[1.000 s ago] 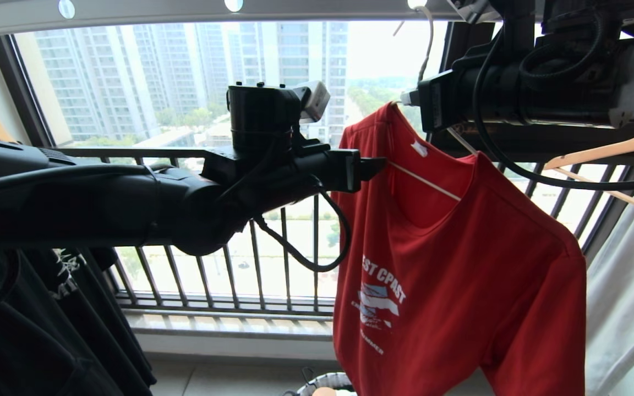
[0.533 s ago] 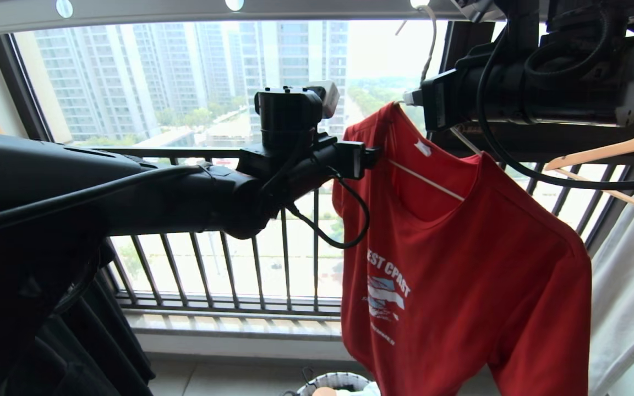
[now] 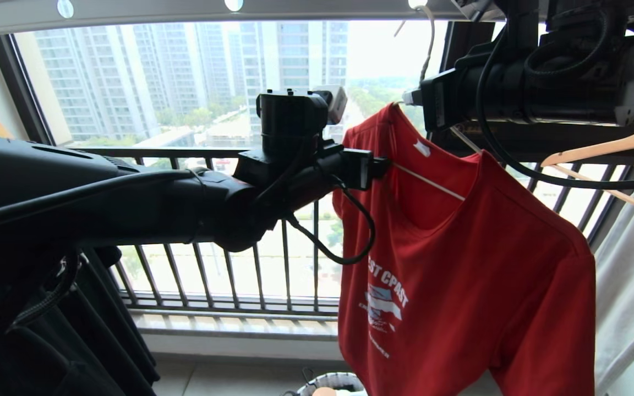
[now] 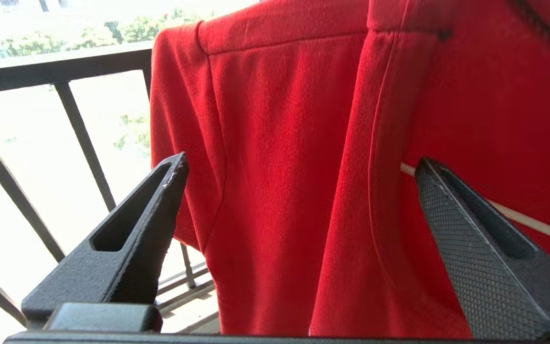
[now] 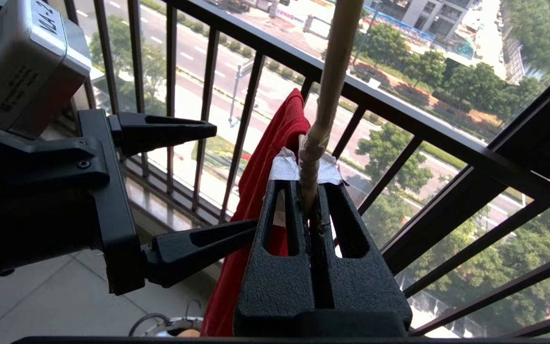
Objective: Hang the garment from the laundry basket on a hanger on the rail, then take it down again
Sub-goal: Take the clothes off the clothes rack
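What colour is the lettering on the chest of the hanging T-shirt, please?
White, on the red T-shirt, above a blue-and-white graphic; it shows best in the head view.

- Home setting: laundry-drying balcony in a high-rise flat.
- Overhead rail [image 3: 185, 10] with round white discs, clothes hung along it: red garment [image 3: 460, 264], black shirt [image 3: 75, 330], pale garment [image 3: 633, 286].
- Wooden hangers [image 3: 608, 148] on the same rail.
- Dark barred window railing [image 3: 229, 258]; apartment towers [image 3: 185, 77], trees and a road well below.
- White mesh laundry basket [image 3: 331, 382] on the tiled floor.
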Motion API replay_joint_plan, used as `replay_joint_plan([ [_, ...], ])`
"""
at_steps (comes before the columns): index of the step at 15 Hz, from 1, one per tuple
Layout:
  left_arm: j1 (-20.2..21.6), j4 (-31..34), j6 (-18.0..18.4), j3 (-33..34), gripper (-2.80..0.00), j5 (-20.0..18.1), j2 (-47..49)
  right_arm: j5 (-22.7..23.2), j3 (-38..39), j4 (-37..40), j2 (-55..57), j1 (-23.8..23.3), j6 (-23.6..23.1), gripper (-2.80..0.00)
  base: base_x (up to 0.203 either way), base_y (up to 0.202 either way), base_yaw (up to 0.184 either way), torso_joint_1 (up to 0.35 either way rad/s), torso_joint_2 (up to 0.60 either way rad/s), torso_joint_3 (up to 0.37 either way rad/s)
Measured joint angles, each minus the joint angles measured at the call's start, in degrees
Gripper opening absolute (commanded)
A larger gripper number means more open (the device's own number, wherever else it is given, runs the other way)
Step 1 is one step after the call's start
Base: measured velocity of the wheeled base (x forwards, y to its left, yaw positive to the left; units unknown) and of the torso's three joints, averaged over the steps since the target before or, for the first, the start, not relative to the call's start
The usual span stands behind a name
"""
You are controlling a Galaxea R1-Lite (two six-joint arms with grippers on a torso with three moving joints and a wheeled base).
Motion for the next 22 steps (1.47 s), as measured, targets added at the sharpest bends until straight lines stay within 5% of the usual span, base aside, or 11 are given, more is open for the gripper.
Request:
replay_joint_plan([
  [8, -0.3, 0.4, 0.7, -8.7, 0.0, 0.6, 3.4, 0.0, 0.2, 0.0, -0.1, 0.0, 0.0, -2.8, 0.0, 0.0, 0.0, 0.0, 0.0, 0.0],
  [9, -0.2, 0.5, 0.8, -9.7, -2.8, 0.6, 4.1, 0.0, 0.3, 0.0, -0.2, 0.0, 0.0, -2.8, 0.0, 0.0, 0.0, 0.0, 0.0, 0.0],
  [22, 0.7, 0.0, 2.7, -4.9, -2.8, 2.0, 1.6, 0.0, 0.3, 0.1, -0.5, -0.1, -0.1, -2.8, 0.0, 0.0, 0.0, 0.0, 0.0, 0.0],
])
